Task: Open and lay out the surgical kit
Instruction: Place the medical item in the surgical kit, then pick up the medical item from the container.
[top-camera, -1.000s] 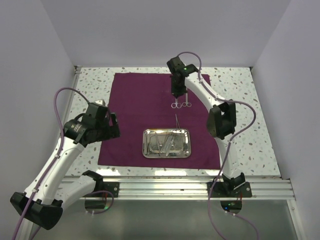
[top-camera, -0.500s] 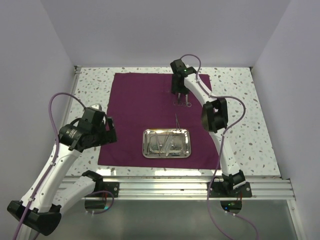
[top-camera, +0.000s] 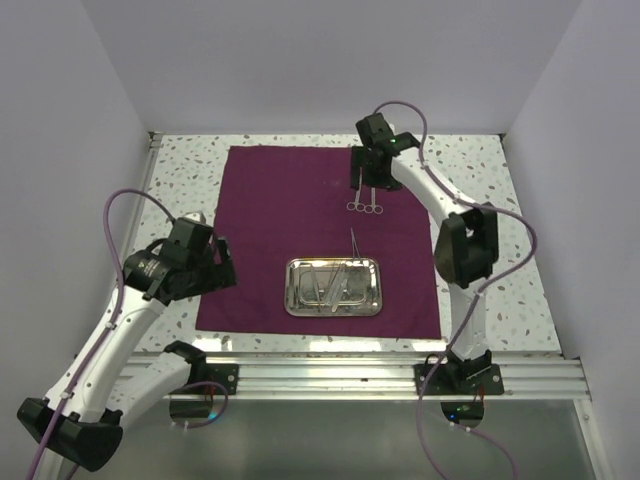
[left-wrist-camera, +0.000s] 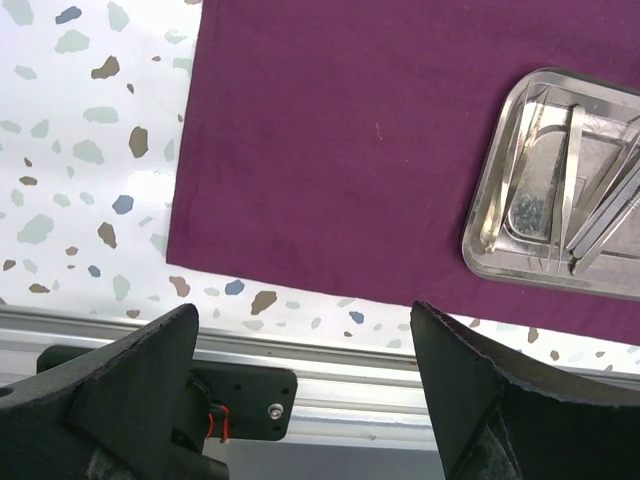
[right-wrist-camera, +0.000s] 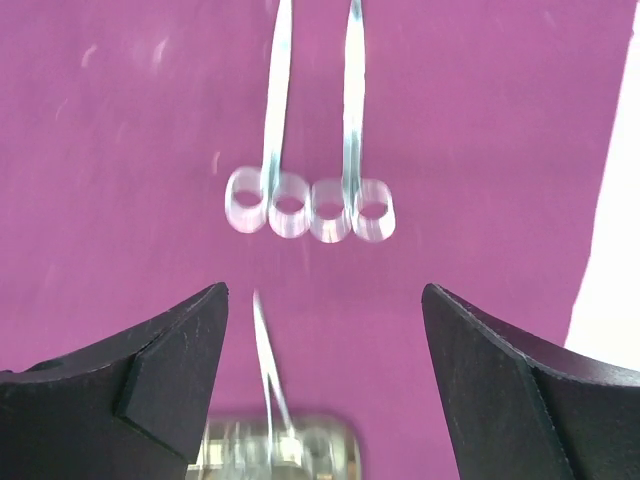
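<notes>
The dark purple cloth wrap (top-camera: 280, 210) lies spread flat on the table. On its near part stands the steel tray (top-camera: 293, 296) with thin silver instruments (top-camera: 330, 284) inside. Tweezers (top-camera: 353, 240) stick out over the tray's far rim. Two ring-handled forceps (top-camera: 364, 204) lie side by side further back, rings (right-wrist-camera: 310, 208) toward the tray. My right gripper (top-camera: 362, 178) hangs open over their shafts, holding nothing; its view shows the tweezers (right-wrist-camera: 264, 365) between the fingers (right-wrist-camera: 170, 370). My left gripper (top-camera: 224, 266) is open and empty over the cloth's near left edge (left-wrist-camera: 190, 200), with the tray (left-wrist-camera: 500, 250) to its right.
Speckled tabletop (top-camera: 180, 180) borders the cloth on all sides. An aluminium rail (top-camera: 330, 375) with both arm bases runs along the near edge. White walls close in the left, back and right.
My right gripper has opened, let go of the forceps and drawn back a little toward the far right. The two forceps now lie free on the cloth. The left arm shifted only slightly.
</notes>
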